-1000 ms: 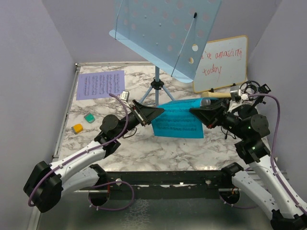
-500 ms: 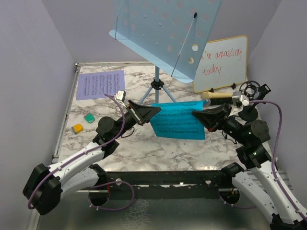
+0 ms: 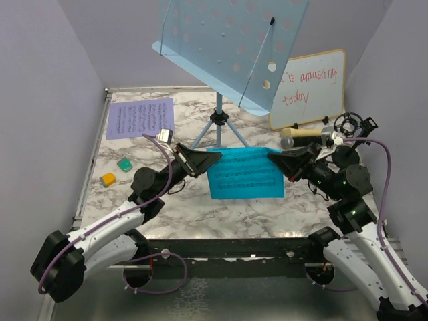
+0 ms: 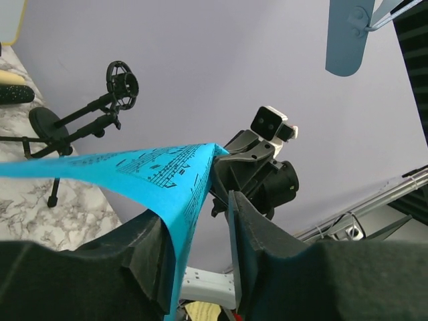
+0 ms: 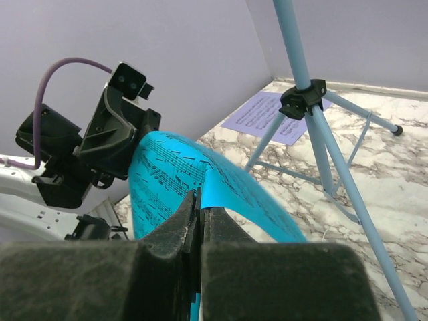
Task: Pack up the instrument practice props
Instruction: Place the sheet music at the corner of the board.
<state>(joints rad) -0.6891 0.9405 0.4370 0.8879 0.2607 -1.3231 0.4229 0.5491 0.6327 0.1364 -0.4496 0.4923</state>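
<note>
A cyan sheet (image 3: 244, 172) with printed notes hangs above the marble table between both grippers. My right gripper (image 3: 273, 158) (image 5: 199, 200) is shut on the cyan sheet's (image 5: 167, 174) right edge. My left gripper (image 3: 210, 157) (image 4: 197, 214) straddles the cyan sheet's (image 4: 134, 170) left edge. Its jaws stand apart, the paper lying against one finger with a gap to the other. The light-blue music rack (image 3: 231, 40) stands behind on tripod legs (image 3: 217, 124). A printed music sheet (image 3: 140, 118) lies back left. The black studio microphone (image 3: 348, 124) and dark handheld microphone (image 3: 301, 133) are at the right.
A wood-framed whiteboard (image 3: 311, 87) with red writing leans at the back right. A green block (image 3: 124, 164) and an orange block (image 3: 108, 179) lie near the table's left edge. Pale lavender walls close in both sides.
The left jaws have narrowed around the cyan sheet's left edge. The sheet has swung level, and both grippers have shifted slightly toward the back.
</note>
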